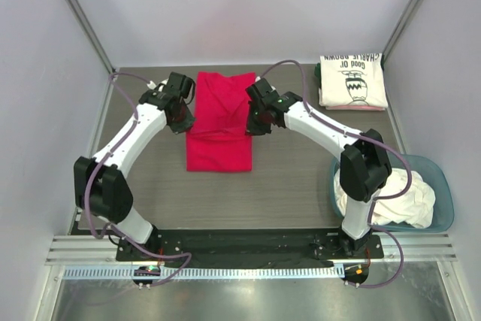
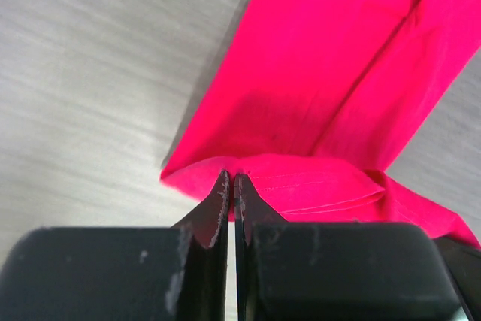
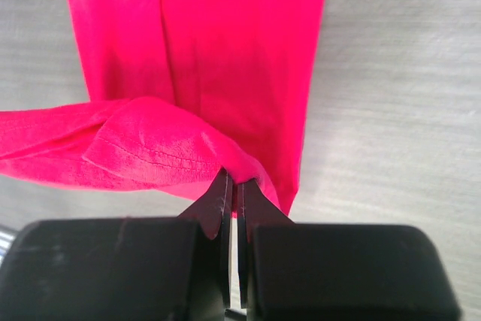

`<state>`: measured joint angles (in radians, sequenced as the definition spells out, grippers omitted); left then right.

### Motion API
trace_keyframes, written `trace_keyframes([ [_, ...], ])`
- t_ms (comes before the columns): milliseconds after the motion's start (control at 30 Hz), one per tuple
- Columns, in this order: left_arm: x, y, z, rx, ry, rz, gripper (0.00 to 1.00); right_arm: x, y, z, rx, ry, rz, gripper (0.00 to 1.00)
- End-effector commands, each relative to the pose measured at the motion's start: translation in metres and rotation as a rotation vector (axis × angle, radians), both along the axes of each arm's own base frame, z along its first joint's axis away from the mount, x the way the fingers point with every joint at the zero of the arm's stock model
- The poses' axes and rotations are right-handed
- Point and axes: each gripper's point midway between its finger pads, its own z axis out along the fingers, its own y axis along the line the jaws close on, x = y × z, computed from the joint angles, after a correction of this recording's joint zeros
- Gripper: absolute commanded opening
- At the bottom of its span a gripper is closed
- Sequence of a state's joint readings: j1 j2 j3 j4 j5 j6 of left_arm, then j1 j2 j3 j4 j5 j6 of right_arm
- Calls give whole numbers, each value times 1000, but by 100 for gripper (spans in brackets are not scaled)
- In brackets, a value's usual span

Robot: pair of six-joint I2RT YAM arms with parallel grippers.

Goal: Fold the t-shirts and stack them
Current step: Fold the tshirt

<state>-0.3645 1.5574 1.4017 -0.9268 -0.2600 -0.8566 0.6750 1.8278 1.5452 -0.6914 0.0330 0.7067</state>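
Note:
The crimson red t-shirt (image 1: 219,122) lies as a long folded strip in the middle of the table. My left gripper (image 1: 180,114) is shut on its left edge, pinching a hemmed fold (image 2: 301,186). My right gripper (image 1: 255,119) is shut on its right edge, holding a lifted hem (image 3: 161,152). Both pinched edges are raised off the table and the cloth hangs between them. The cream Charlie Brown t-shirt (image 1: 352,80) lies folded at the back right, on top of another folded one. White t-shirts (image 1: 394,197) lie crumpled in the tub.
The blue-grey plastic tub (image 1: 445,201) stands at the right front beside the right arm's base. Metal frame posts rise at the back corners. The grey table (image 1: 150,193) shows bare wood grain to the left of and in front of the red shirt.

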Motion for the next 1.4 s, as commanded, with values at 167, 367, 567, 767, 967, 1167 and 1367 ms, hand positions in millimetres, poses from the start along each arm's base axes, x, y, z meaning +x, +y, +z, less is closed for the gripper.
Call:
trace_keyframes([
  [167,43,-10,-14,-28,4,-44,0,26,6,-4,22,11,23,1],
  [367,64,-6,-32,-32,35,-33,0,43,5,-20,16,34,14,1],
  [567,84,-2,-46,-17,63,-37,0,59,3,-34,10,50,2,1],
  [767,98,-2,-69,-15,105,-44,0,73,3,-45,14,63,-8,1],
  [967,122,2,-80,-53,137,-44,5,104,9,-42,73,58,-23,38],
  [1167,165,6,-20,-89,86,-112,49,142,7,22,137,-1,-89,66],
  [1367,112,25,2,-86,100,-115,53,91,22,29,103,-17,1,65],
])
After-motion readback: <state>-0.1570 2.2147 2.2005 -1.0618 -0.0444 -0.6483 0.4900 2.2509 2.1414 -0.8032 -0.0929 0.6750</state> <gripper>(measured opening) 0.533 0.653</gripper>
